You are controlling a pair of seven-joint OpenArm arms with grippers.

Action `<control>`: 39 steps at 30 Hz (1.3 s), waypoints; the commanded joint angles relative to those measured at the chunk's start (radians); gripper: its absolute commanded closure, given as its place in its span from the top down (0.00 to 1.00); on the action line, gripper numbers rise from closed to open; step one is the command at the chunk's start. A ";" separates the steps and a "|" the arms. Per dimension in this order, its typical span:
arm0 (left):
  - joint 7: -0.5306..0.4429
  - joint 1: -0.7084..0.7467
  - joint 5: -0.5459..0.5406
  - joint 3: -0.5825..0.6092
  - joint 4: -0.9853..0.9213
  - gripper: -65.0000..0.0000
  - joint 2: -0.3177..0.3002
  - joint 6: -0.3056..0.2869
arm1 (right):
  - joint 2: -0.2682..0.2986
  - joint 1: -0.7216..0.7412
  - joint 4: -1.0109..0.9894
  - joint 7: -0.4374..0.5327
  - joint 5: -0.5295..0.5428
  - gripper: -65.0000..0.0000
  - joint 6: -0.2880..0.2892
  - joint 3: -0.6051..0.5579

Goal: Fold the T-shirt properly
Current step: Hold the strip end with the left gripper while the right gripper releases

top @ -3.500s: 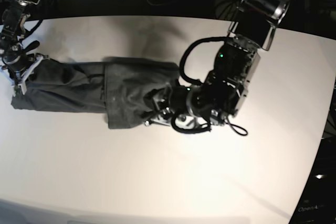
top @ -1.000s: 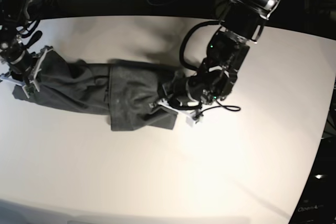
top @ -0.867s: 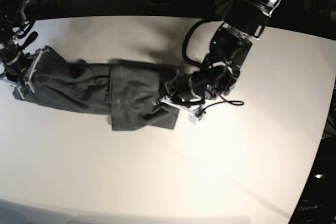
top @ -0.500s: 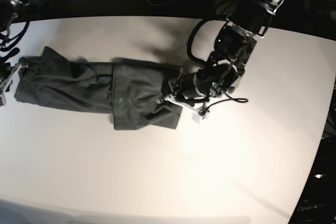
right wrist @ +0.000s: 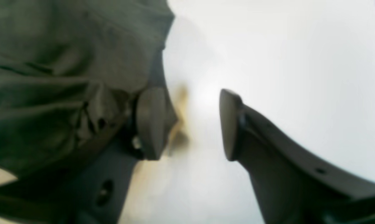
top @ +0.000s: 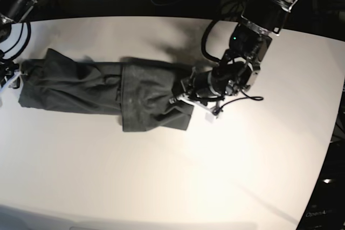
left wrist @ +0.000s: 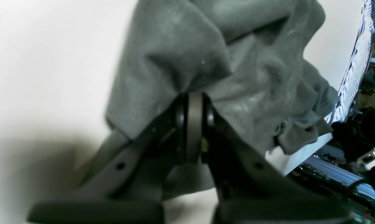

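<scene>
T-shirt (top: pixel 108 92) lies on the white table (top: pixel 178 181) as a long narrow band running across the base view, so the lengthwise folds look done. One end is already doubled back over the middle: a darker, thicker panel sits near the centre with a clean vertical edge. Left gripper (left wrist: pixel 190 124) has its jaws clamped on a bunched fold at that doubled end, cloth pinched right between them and puckered around the grip. Right gripper (right wrist: pixel 190 124) sits at the far end of the shirt, at the table's edge in the base view; jaws parted to a middling gap with only bare table between them, one finger just touching or beside the cloth edge, nothing held. My read: roughly halfway to two-thirds. Left to do: bring the loose far end over, square the stack, flatten wrinkles. The far section is creased and its corner flares, so the final fold could land skewed.
</scene>
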 commanded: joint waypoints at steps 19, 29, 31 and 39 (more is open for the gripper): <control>0.074 0.094 0.232 0.006 -0.014 0.04 -0.061 0.206 | 0.022 0.062 -0.006 -0.085 0.015 0.79 -0.004 -0.083; 0.074 0.094 0.232 0.006 -0.014 0.04 -0.061 0.206 | 0.050 0.062 -0.006 -0.074 0.017 0.99 -0.004 -0.084; 0.074 0.094 0.232 0.006 -0.014 0.04 -0.061 0.206 | 0.048 0.062 -0.008 -0.073 0.017 0.99 -0.004 -0.084; 0.074 0.095 0.232 0.006 -0.014 0.04 -0.061 0.206 | 0.027 0.062 -0.008 -0.071 0.044 0.99 -0.004 -0.081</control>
